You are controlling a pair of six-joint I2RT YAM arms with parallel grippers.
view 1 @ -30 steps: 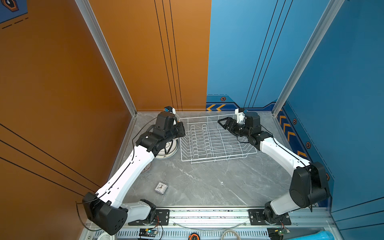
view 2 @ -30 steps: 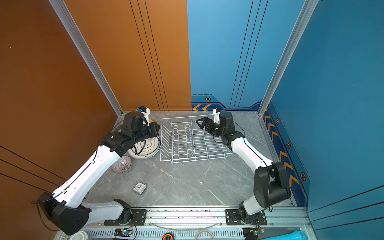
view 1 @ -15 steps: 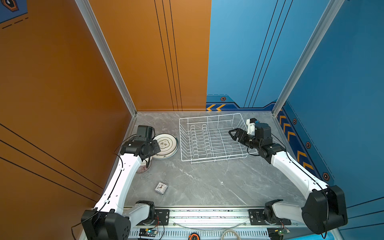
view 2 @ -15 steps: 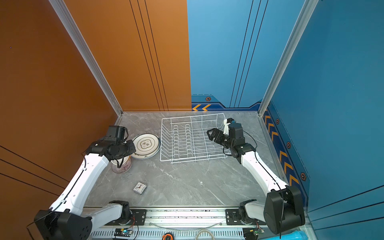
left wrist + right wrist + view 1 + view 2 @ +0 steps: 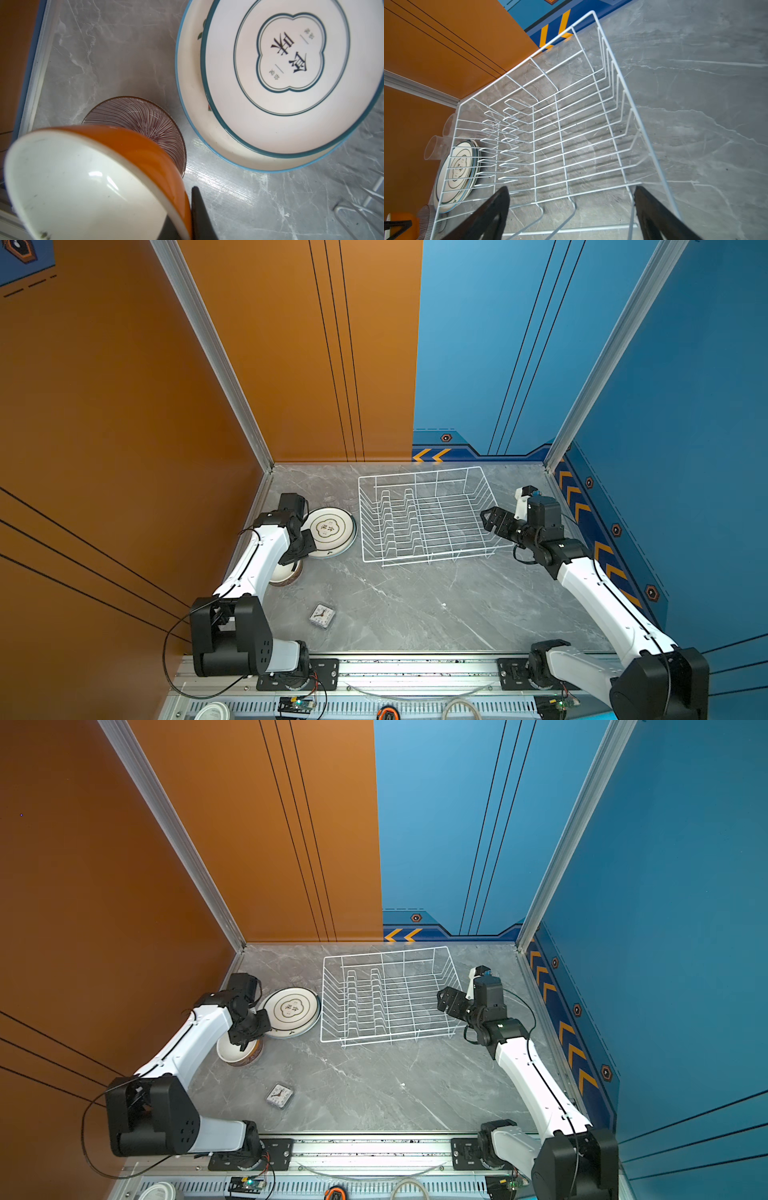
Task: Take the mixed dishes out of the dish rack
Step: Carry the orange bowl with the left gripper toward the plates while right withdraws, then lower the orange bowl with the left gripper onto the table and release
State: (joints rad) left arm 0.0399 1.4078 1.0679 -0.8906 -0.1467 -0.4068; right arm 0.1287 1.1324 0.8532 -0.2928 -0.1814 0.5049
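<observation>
Two white plates (image 5: pixel 330 531) lie stacked on the grey table (image 5: pixel 415 614), just left of the dish rack (image 5: pixel 428 522), which sits at centre frame in both top views. Below-left of the plates I see the orange bowl (image 5: pixel 93 187), tilted over the ribbed bowl (image 5: pixel 141 122); I cannot tell whether they touch. My left arm is bent, its wrist pointing down. The left gripper (image 5: pixel 248 1031) is pinched onto the orange bowl's rim, one finger inside and one outside. My right arm reaches forward. The right gripper (image 5: pixel 570 189) stands wide apart, holding nothing, at the rack's right-hand wall. A small clock (image 5: pixel 322 616) lies lower left.
</observation>
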